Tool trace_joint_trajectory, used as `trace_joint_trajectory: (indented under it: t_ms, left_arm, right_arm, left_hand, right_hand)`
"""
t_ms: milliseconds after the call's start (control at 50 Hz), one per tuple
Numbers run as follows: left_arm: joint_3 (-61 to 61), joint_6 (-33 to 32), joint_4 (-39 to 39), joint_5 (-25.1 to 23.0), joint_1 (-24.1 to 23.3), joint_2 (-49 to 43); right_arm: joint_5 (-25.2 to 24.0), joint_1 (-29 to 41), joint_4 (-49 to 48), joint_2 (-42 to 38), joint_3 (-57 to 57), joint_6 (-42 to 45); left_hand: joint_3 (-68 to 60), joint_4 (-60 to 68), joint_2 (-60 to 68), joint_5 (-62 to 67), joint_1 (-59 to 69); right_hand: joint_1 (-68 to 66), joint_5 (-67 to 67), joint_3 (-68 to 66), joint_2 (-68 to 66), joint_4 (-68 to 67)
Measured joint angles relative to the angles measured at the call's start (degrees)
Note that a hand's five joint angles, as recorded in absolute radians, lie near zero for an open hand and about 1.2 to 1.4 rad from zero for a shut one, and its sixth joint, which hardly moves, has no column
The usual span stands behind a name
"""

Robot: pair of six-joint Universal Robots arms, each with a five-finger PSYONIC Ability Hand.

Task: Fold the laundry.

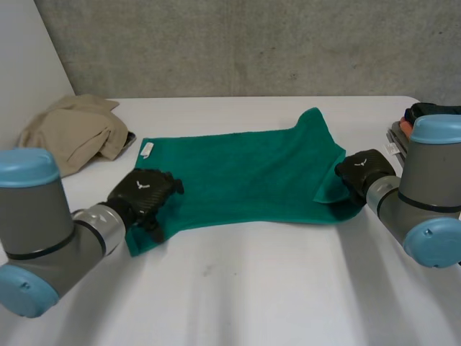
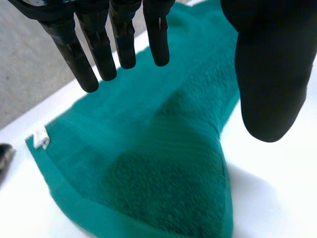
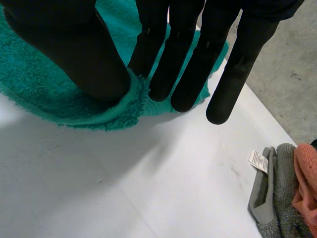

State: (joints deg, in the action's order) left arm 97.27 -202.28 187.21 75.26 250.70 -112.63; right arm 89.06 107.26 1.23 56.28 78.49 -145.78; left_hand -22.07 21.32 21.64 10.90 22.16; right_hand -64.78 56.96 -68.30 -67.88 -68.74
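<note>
Left hand point(image 1: 144, 192), fingers released, is over the green towel's point(image 1: 245, 176) near-left corner; right hand point(image 1: 364, 171) pinches its right edge.

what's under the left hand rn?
One end of the green towel, lying below the open left hand. The towel covers the table beneath, so nothing under it can be seen.

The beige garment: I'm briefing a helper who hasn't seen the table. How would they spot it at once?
Start at the white table and look to its far left corner, beyond the robot's left hand. There lies the beige garment, left of the green towel. It is the only tan piece and sits crumpled in a heap, whereas the towel is spread out.
</note>
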Motion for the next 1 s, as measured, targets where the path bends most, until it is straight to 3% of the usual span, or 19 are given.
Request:
trace_joint_trajectory:
  t_ms: [140,300,360,420,520,620,700,920,1000]
  left_arm:
    - [-4.0,-1.61,3.76,4.94,-1.08,-7.99]
    - [-9.42,-4.74,7.22,7.91,-0.86,-13.96]
    - [-11.12,-5.81,7.78,7.79,-0.71,-15.63]
    - [-12.1,-6.88,7.97,7.61,-0.54,-16.38]
    - [-11.87,-7.96,8.24,7.8,-0.15,-14.94]
    - [-8.74,-8.03,9.17,7.75,0.22,-10.18]
    - [-4.78,-7.86,10.17,6.74,0.43,-5.96]
    - [3.24,-8.14,11.3,2.02,1.0,1.32]
    - [4.91,-9.04,11.35,1.3,1.88,2.75]
  right_arm:
    - [-0.14,0.02,-1.99,0.49,2.96,0.0]
    - [-0.59,-0.38,-4.35,2.22,5.61,-0.1]
    - [-0.93,-0.72,-4.81,2.82,6.33,-0.38]
    - [-1.02,-1.13,-4.95,3.07,6.7,-0.86]
    - [-0.35,-2.03,-4.87,2.89,6.59,-1.91]
    - [3.09,-4.22,-4.38,1.4,4.89,-2.88]
    - [6.02,-6.28,-4.1,0.43,3.83,-3.44]
    - [7.91,-9.18,-5.18,2.7,4.09,-4.1]
    - [7.81,-10.86,-2.65,4.01,3.84,-0.7]
  left_hand:
    - [-1.41,1.74,1.74,2.43,1.2]
    - [-10.95,12.03,11.35,12.35,11.57]
    - [-18.75,19.74,19.25,19.81,20.33]
    - [-40.08,41.1,40.81,40.95,42.74]
    - [-46.05,47.37,46.83,45.25,44.64]
    - [-46.05,47.37,46.83,45.25,44.64]
    - [-46.05,47.37,46.83,45.26,44.64]
    - [-46.05,47.39,46.83,45.26,44.64]
    - [-46.05,47.39,46.83,45.26,44.64]
  right_hand:
    - [0.0,0.0,0.0,0.0,-0.01]
    - [0.0,0.0,0.0,0.0,-0.01]
    - [0.0,0.0,0.0,0.0,-0.01]
    - [0.0,0.0,0.0,0.0,-0.01]
    - [0.05,-0.3,0.53,0.57,0.59]
    - [33.95,-36.34,36.82,37.06,37.15]
    - [50.42,-53.31,53.87,53.75,54.18]
    - [51.51,-53.71,56.16,55.62,56.25]
    - [51.51,-53.94,56.16,55.62,56.25]
